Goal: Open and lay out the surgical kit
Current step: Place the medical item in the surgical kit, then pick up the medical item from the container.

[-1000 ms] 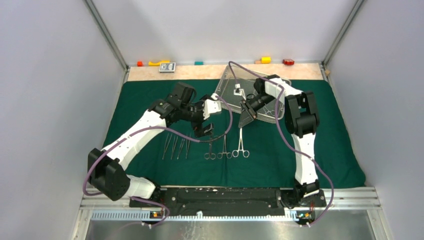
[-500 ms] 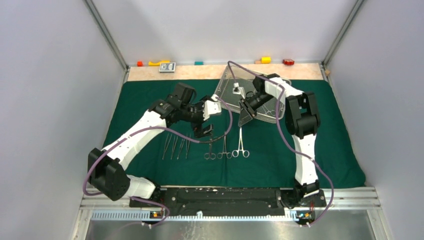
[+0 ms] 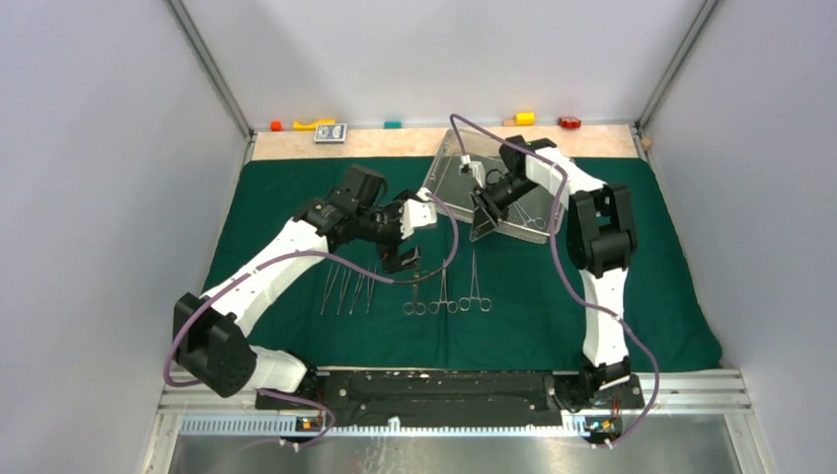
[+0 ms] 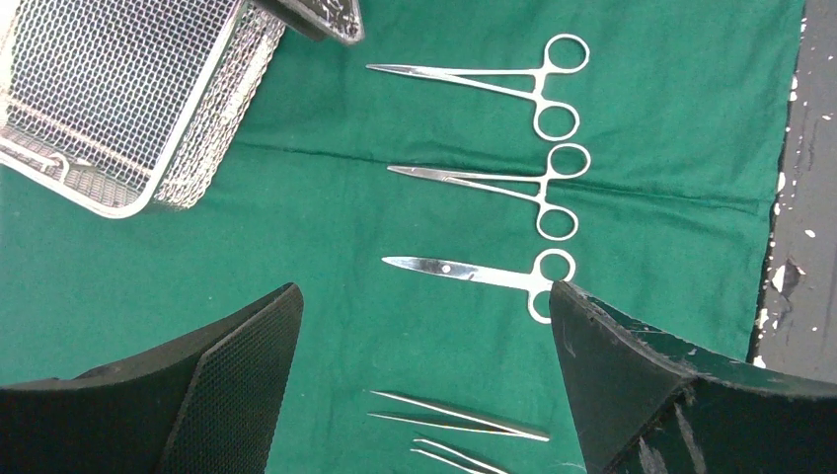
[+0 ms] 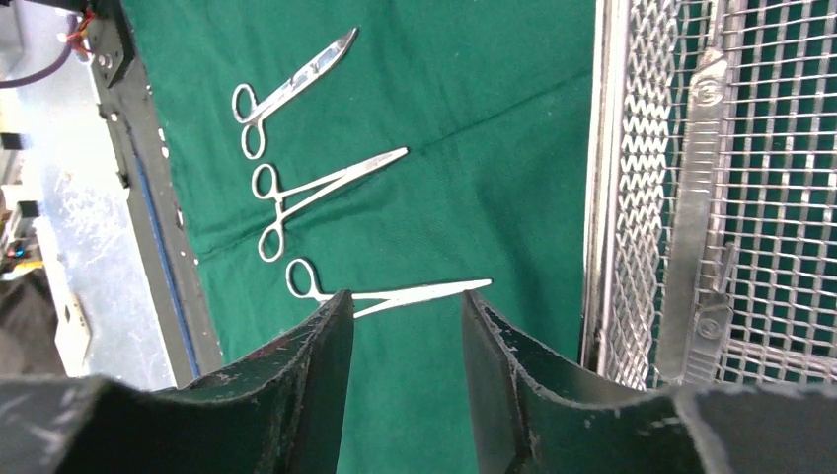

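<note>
Two clamps (image 4: 494, 185) and a pair of scissors lie released; right fingers (image 5: 296, 395) lifted away, parted; left fingers (image 4: 227, 395) wide.

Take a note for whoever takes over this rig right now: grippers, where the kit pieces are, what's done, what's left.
Left gripper: open, empty, over the cloth above the laid-out row.
Right gripper: open, empty, beside the tray.
The cloth is spread flat, with the tray on it toward the back.
Done: tweezers and three ring-handled instruments lie in a row on the cloth.
Left: more instruments appear to lie in the tray; lift them out and add them to the row.
</note>
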Tool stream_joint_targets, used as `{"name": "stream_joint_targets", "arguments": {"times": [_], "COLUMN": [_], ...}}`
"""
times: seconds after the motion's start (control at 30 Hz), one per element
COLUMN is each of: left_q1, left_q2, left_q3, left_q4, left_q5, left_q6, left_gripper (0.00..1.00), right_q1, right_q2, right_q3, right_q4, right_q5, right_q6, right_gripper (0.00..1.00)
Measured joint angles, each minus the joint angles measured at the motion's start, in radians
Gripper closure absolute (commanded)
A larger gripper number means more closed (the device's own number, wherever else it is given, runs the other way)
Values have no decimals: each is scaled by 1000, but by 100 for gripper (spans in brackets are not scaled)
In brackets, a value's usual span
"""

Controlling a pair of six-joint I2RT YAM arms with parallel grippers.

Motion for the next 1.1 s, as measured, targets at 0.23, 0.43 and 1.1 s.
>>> {"name": "stream_joint_targets", "arguments": {"times": [0.23, 0.43, 1.1], "left_q1": [0, 0, 0], "left_q2": [-10, -12, 71], "left_q3": [-7, -11, -10], "left_q4": [44, 124, 256], "left_q5": [-54, -117, -143], "left_q6": [-30, -102, -222], "left_gripper": [1, 1, 1], "right_q1": [-12, -55, -80], "right_q2": [-76, -130, 30], "right_q3": [11, 13, 55], "right_q4": [95, 262, 403], "right_q5": [70, 223, 703], "right_q6": [103, 245, 298], "right_gripper": [54, 54, 53]}}
